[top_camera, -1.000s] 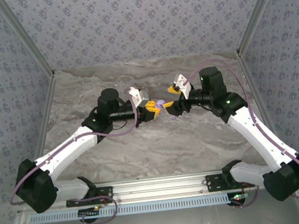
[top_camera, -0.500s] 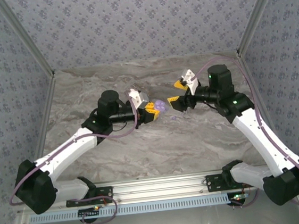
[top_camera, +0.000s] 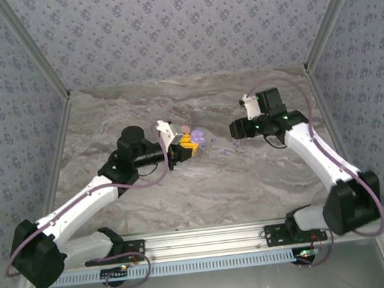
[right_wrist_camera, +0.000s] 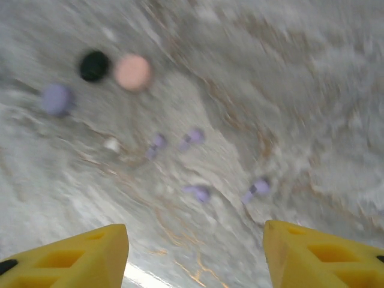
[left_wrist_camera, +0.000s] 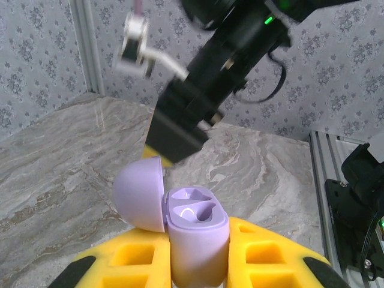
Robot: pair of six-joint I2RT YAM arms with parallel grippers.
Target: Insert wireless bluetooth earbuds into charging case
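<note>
My left gripper (left_wrist_camera: 198,267) is shut on a lilac charging case (left_wrist_camera: 197,237), held upright between its yellow fingers (left_wrist_camera: 271,259). The lid (left_wrist_camera: 139,193) hangs open to the left and both sockets look empty. From above, the left gripper (top_camera: 184,145) holds the case (top_camera: 201,137) over the table's middle. My right gripper (top_camera: 236,129) is a short way right of it, apart. In the right wrist view, which is blurred, that gripper (right_wrist_camera: 195,255) is open above the table with nothing between its fingers. Several lilac earbuds (right_wrist_camera: 198,192) lie loose below it.
Round black (right_wrist_camera: 95,65), pink (right_wrist_camera: 132,72) and lilac (right_wrist_camera: 57,98) cases lie on the marble table (top_camera: 203,184) beyond the earbuds. A small white piece (right_wrist_camera: 111,144) lies near them. The right arm's black wrist (left_wrist_camera: 204,90) hangs close behind the held case. Patterned walls enclose the table.
The right gripper has drawn back to the right, away from the held case, and now faces down at the table. The left gripper has shifted slightly left, still holding the case.
</note>
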